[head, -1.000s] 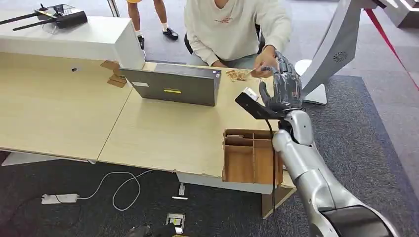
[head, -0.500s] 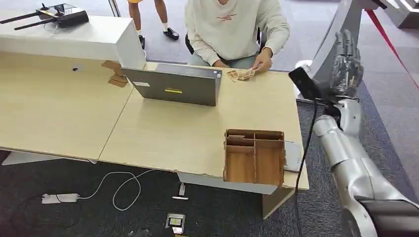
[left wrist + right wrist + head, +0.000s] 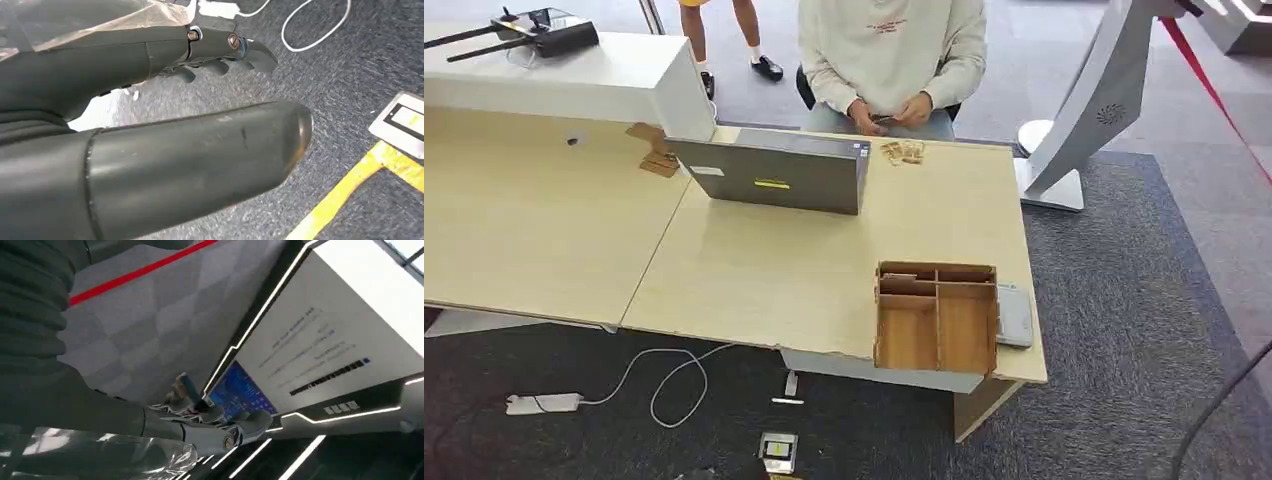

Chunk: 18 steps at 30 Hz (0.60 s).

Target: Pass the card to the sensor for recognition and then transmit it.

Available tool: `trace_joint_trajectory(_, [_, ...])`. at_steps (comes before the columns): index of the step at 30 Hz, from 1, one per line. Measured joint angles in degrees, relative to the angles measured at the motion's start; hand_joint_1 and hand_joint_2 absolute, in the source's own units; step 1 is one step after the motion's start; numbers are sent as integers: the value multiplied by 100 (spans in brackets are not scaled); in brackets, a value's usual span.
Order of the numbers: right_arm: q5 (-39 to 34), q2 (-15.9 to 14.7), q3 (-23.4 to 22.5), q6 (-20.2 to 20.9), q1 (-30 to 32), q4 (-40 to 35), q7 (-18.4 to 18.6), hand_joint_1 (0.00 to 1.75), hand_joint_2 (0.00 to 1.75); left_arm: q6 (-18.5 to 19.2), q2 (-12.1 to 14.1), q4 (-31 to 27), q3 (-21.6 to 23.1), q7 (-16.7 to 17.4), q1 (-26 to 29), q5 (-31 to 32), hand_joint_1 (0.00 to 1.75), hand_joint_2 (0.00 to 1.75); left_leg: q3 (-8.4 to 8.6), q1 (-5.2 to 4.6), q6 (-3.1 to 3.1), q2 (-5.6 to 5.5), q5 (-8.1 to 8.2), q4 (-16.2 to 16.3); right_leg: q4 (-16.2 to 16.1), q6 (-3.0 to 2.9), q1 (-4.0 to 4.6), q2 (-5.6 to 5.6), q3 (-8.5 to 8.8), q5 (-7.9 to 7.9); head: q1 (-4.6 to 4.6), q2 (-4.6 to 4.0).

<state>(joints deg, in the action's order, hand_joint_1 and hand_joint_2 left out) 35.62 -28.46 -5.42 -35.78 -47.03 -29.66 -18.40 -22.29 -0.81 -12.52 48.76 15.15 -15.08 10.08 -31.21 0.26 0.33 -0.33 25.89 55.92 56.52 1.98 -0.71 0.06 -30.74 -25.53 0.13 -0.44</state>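
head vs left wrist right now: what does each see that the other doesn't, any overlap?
Head alone: the desk, a laptop, a wooden divided box at the desk's near edge with a flat grey device beside it, small wooden pieces, and a seated person. Left wrist alone: the left hand, fingers apart and holding nothing, hanging over the floor, and a yellow floor stripe. Shared: dark grey carpet, and probably the same white cable.

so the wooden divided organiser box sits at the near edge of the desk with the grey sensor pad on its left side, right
Not quite. The wooden divided organiser box does sit at the near edge of the light wooden desk, but the flat grey sensor pad lies against its right side, not its left. The head view shows this.
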Motion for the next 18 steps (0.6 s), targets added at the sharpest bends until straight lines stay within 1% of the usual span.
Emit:
trace_joint_trajectory(2, [162, -26, -189, 0, 222, 26, 31, 0, 175, -33, -2, 0, -88, -37, 20, -83, 0, 0, -1, 0, 0, -1, -1, -1, 3, 0, 1, 0, 0, 0, 0, 0])
trace_joint_trajectory(7, [948, 48, -848, 0, 770, 147, 125, 0, 175, -103, -4, 0, -304, -149, 123, -293, 0, 0, -3, 5, -1, -2, -1, -3, 4, -1, 6, -3, 2, -1, 0, 0])
trace_joint_trajectory(14, [1500, 345, -1467, 0, 1278, 466, 254, 0, 175, -98, -4, 0, -582, -269, 183, -507, 0, 0, -3, 4, -1, -1, -1, -4, 4, -1, 4, -2, 1, -2, 0, 0])
trace_joint_trajectory(16, [1712, 455, -1592, 2, 1323, 591, 370, 0, 175, -101, -4, 0, -665, -289, 203, -553, 0, 0, -2, 4, -1, 2, -1, -4, 4, -1, 5, -2, 1, -1, 0, 0])
trace_joint_trajectory(18, [1910, 566, -1659, 11, 1380, 717, 561, 0, 175, -105, -7, 0, -723, -304, 223, -588, 0, 0, -3, 4, -2, 1, -2, -4, 4, -1, 5, -2, 2, -2, 0, 0])
